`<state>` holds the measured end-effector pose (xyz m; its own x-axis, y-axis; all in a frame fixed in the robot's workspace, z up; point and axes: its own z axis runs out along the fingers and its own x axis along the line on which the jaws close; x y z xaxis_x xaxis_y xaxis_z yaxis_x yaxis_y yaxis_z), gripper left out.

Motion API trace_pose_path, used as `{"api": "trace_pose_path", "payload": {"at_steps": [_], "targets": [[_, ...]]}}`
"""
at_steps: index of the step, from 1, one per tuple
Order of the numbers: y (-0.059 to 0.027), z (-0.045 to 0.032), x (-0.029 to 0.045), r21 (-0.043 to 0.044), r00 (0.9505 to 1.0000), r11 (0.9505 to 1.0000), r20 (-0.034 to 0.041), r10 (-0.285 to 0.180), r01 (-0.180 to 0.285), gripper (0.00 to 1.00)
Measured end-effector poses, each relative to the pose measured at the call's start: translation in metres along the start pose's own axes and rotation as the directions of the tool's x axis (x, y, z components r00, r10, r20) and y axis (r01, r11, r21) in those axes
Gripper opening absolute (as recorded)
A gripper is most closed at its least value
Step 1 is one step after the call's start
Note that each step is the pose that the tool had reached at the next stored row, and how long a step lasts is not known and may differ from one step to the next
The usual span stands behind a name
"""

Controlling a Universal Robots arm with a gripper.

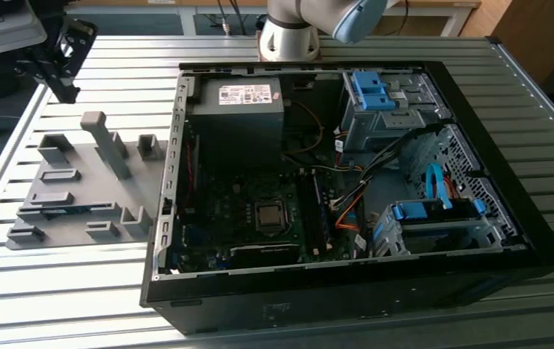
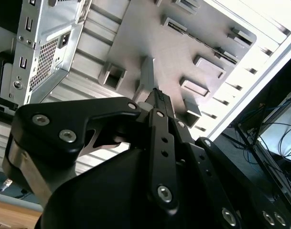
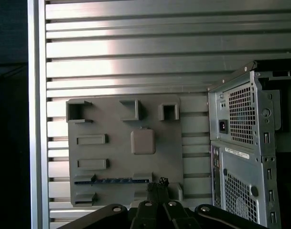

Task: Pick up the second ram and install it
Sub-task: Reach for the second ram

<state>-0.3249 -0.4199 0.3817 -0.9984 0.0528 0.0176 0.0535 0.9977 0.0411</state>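
The second ram [image 3: 112,181] lies edge-on as a thin dark strip with bluish marks in a slot of the grey holder plate [image 3: 121,162]. In the exterior view the second ram [image 1: 64,211] sits near the plate's front left. My gripper [image 1: 67,93] hangs well above the table, behind the plate at the exterior view's far left. In the first wrist view the gripper [image 3: 158,182] has its fingers together, with nothing between them, just beside one end of the strip. From the second wrist view the gripper [image 2: 157,93] points down at the plate [image 2: 150,43].
An open computer case [image 1: 175,182] stands on the slatted metal table [image 1: 83,291] to the exterior view's right of the plate, with the motherboard [image 1: 257,211], a power supply [image 1: 238,109] and blue drive brackets [image 1: 369,91] inside. A tall grey block [image 1: 107,142] rises from the plate.
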Motion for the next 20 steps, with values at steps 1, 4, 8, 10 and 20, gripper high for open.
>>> {"api": "trace_pose_path", "payload": {"at_steps": [1, 4, 8, 10, 20], "targets": [[0.0000, 0.0000, 0.0005, 0.0000, 1.0000, 1.0000, 0.0000, 0.000, 0.000, 0.11], [-0.0006, 0.0000, 0.0033, 0.0000, 1.0000, 1.0000, -0.0001, 0.000, 0.000, 0.11], [-0.0030, 0.0000, 0.0076, 0.0001, 1.0000, 1.0000, -0.0001, -0.001, 0.001, 0.11], [-0.0051, 0.0000, 0.0102, 0.0000, 1.0000, 1.0000, -0.0002, -0.002, 0.002, 0.11], [-0.0199, 0.0011, 0.0312, 0.0002, 1.0000, 1.0000, -0.0003, -0.004, 0.004, 0.11]]}}
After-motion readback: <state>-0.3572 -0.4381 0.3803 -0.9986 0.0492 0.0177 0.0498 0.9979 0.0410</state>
